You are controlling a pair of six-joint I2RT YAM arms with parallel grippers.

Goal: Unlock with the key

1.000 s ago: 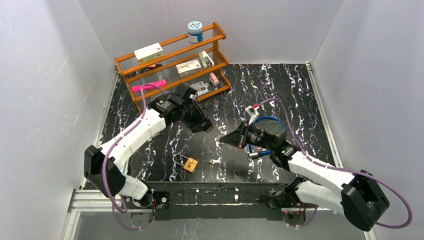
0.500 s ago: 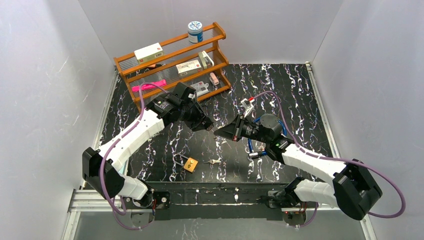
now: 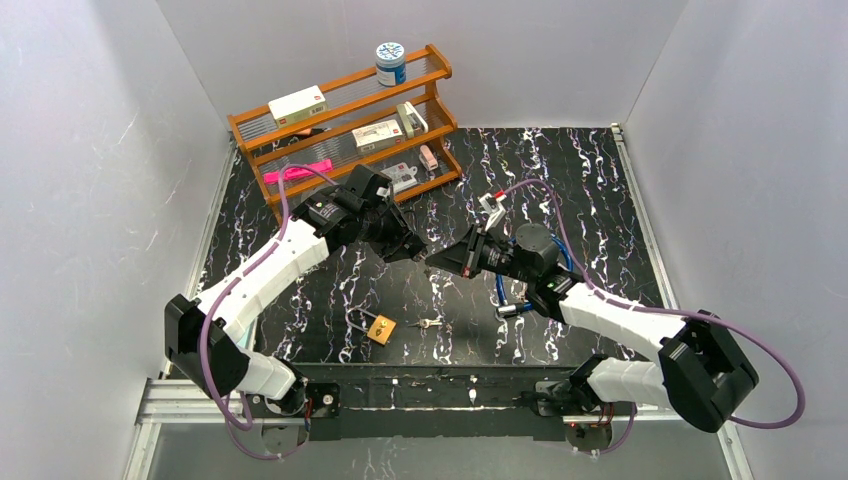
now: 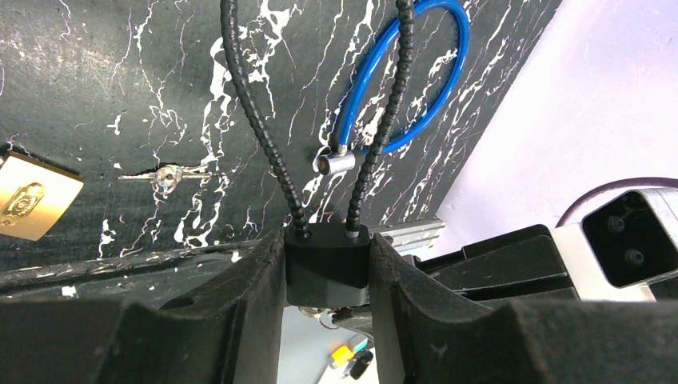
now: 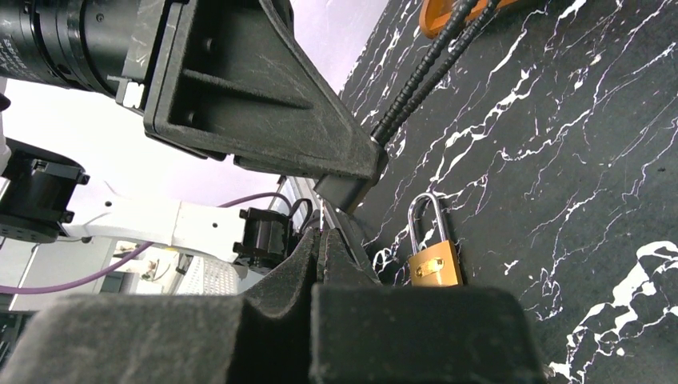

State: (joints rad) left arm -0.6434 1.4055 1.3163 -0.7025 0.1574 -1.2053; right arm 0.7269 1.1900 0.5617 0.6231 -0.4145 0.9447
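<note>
Overhead view of a black, white-veined table [image 3: 600, 200] walled in by pale panels, with two robot arms reaching in from the near edge. Their grippers meet above the middle of the table, tips almost touching.

The left gripper [image 3: 408, 247] is clenched on the body of a black cable lock [image 4: 328, 268]. In the left wrist view its two fingers [image 4: 264, 304] press against either side of the small, rounded black block. The lock's ribbed black cable [image 4: 264, 120] rises from the top of the block in two strands. The lock is held off the table, not resting on it.

The right gripper [image 3: 437, 263] points at the held lock from the right. Its jaws are fully clenched, the two fingers pressed flat together in the right wrist view. A thin sliver of metal shows at its tips [image 5: 322, 228]. It is too small to tell whether it is a key.

A brass padlock [image 3: 380, 328] lies on the table near the front edge, below the two grippers. A loose key [image 3: 430, 323] lies just to its right, apart from it. A blue cable lock [image 4: 416, 72] lies coiled on the table under the right arm, its silver end [image 4: 334, 164] facing the front edge.

A wooden three-tier shelf [image 3: 240, 135] holding small boxes and a jar stands at the back left corner.
</note>
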